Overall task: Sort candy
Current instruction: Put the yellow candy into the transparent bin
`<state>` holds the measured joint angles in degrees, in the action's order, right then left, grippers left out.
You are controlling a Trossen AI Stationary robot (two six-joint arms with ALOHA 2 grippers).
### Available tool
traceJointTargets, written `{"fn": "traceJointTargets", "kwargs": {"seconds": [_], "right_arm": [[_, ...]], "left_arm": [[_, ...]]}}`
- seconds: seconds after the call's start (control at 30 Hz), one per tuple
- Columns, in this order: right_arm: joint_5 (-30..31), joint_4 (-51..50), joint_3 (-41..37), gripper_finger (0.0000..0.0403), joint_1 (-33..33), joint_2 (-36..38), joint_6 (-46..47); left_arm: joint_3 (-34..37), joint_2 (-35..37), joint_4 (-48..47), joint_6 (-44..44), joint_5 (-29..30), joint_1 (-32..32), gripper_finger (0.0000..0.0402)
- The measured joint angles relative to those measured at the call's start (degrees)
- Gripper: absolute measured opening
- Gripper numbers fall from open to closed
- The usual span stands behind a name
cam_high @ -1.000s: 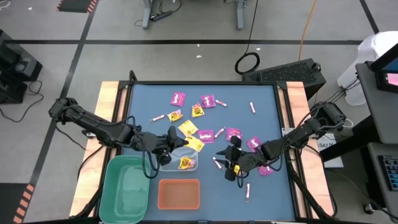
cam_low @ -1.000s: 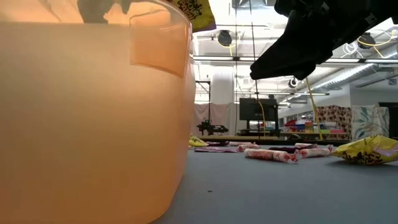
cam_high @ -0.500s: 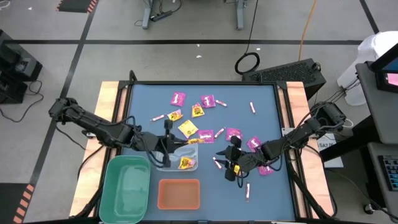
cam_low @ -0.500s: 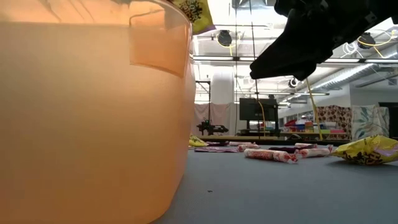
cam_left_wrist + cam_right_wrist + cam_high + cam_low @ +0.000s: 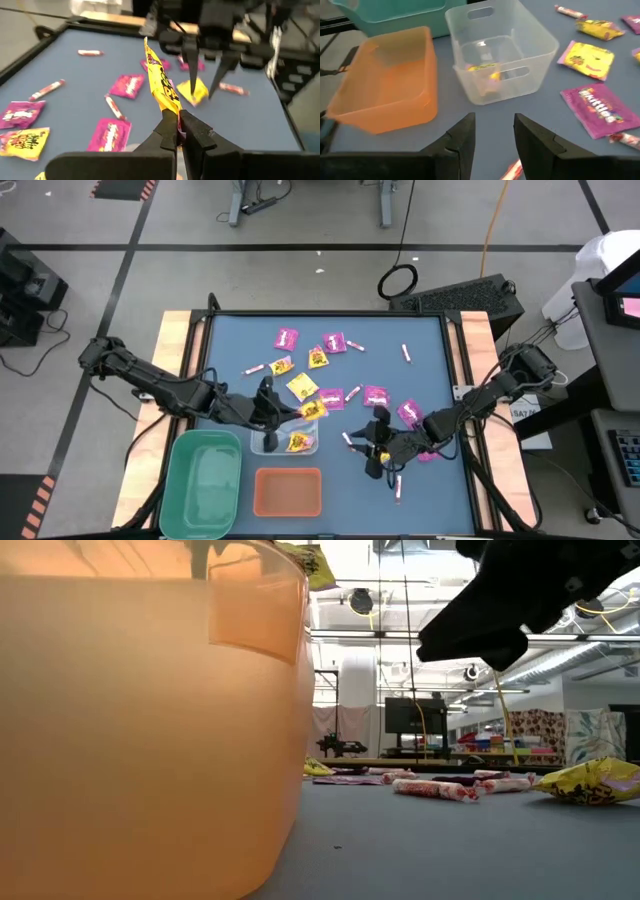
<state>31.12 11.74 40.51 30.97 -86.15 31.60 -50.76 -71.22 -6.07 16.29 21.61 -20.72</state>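
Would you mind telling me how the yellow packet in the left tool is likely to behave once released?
The yellow packet stands upright from the left tool, pinched by one edge, so it looks fairly stiff and light. Being flat, it should flutter down and lie still, not roll.

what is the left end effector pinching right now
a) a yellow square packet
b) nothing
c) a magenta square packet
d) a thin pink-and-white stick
a: in the left wrist view the left end effector is shut on the bottom edge of a yellow square candy packet, holding it upright above the blue table.
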Motion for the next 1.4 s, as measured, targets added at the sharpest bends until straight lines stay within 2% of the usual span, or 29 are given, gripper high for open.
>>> {"fn": "traceJointTargets", "kwargs": {"seconds": [0.23, 0.43, 0.53, 0.8, 1.0, 1.27, 1.4], "right_arm": [[-4.99, -5.98, 0.00, 0.0125, 3.52, 0.80, 3.03], [-17.24, -18.47, -0.02, 0.0132, 5.77, 1.42, 10.10], [-20.90, -23.43, -0.02, 0.0149, 6.79, 1.42, 14.58], [-20.77, -27.69, -0.04, 0.0203, 9.47, 1.42, 18.38], [-18.89, -32.09, -0.04, 0.0200, 12.07, 1.42, 21.49], [-17.37, -36.35, -0.04, 0.0191, 15.62, 1.42, 25.73], [-14.73, -40.02, -0.02, 0.0191, 16.13, 1.42, 27.35]], "left_arm": [[0.00, -0.02, -7.80, -1.55, -3.33, -1.58, 0.0011], [0.00, -0.02, -16.68, 1.87, -3.48, -2.85, 0.0011], [0.56, -0.02, -17.50, 2.82, -3.46, -3.36, 0.0011], [0.94, -0.04, -17.44, 2.91, -3.37, -3.53, 0.0011], [0.97, -0.04, -17.41, 2.88, -3.30, -3.53, 0.0011], [4.01, -0.02, -16.57, 2.93, -3.09, -3.53, 0.0011], [5.87, -0.02, -14.83, 2.93, -2.94, -3.39, 0.0011]]}}
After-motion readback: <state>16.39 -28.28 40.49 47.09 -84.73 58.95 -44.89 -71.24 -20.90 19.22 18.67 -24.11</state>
